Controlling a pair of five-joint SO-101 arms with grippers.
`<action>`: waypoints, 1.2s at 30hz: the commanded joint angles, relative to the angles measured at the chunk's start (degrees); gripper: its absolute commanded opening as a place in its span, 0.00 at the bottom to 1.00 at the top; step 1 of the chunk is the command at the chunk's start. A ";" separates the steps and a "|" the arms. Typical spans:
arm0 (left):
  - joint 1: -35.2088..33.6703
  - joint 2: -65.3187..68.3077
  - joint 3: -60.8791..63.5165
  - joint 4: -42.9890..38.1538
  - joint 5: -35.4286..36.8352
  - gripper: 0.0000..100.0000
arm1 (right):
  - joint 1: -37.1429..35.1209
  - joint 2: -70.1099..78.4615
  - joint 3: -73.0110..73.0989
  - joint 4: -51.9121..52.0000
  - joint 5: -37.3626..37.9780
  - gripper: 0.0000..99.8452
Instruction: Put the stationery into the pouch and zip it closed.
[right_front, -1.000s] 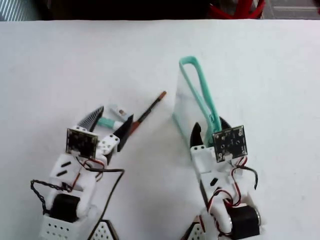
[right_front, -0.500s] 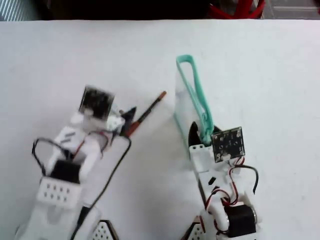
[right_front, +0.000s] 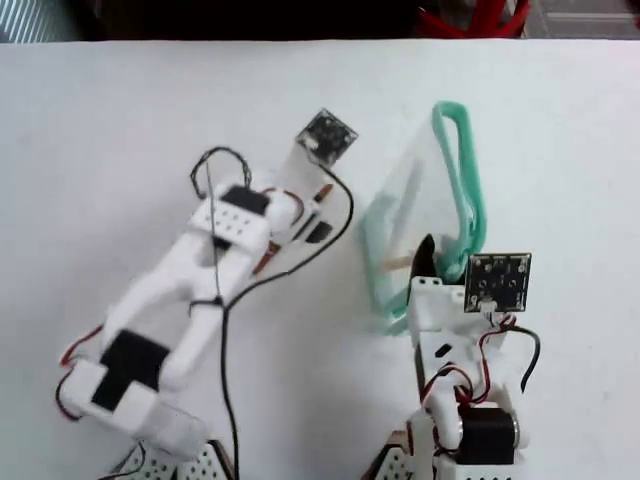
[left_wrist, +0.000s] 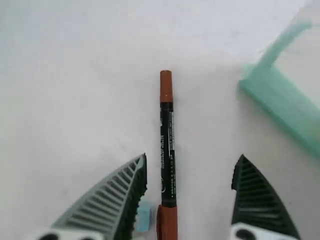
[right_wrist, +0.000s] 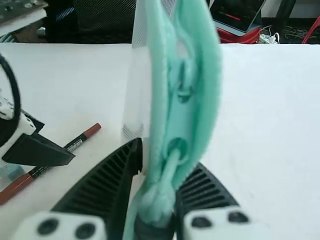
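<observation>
Slippage is the chief hazard. The pen (left_wrist: 167, 150) lies flat on the bench (right_front: 120, 120) between the spread fingers of the left end effector (left_wrist: 192, 160), which is open and grips nothing. The barrel is thin, round and looks smooth, so a closure landing off-centre would likely roll it aside, or pinch it near one end and let it swing. A pale blue item (left_wrist: 145, 220) sits against the pen beside the ribbed finger. Too little of it shows to identify, and it could be caught in the same closure.

A second hazard concerns the pouch (right_front: 420, 200). Its walls appear soft, so the mouth may sag or narrow. A pen brought in at a poor angle could then strike the green band instead of entering.

Condition of items:
- **Pen:** it has a black barrel with reddish-brown ends and appears undamaged.
- **Pouch:** it is clear-walled with a mint-green zipper band and stands on edge on the bench. It is near the pen's far tip but apart from it. In the high view its mouth appears parted.

The right end effector (right_wrist: 160, 165) is closed on the near end of the green band, by the zipper pull, and holds the pouch upright.
</observation>
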 joint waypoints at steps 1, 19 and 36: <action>-2.95 8.31 -13.36 6.77 -0.79 0.28 | -2.77 0.13 1.41 -0.40 1.67 0.02; -3.56 21.05 -21.01 12.31 -4.57 0.20 | -5.14 0.13 2.37 -0.22 2.90 0.02; -2.51 37.14 -45.10 31.82 -4.75 0.03 | -4.97 0.13 2.20 -0.40 2.90 0.02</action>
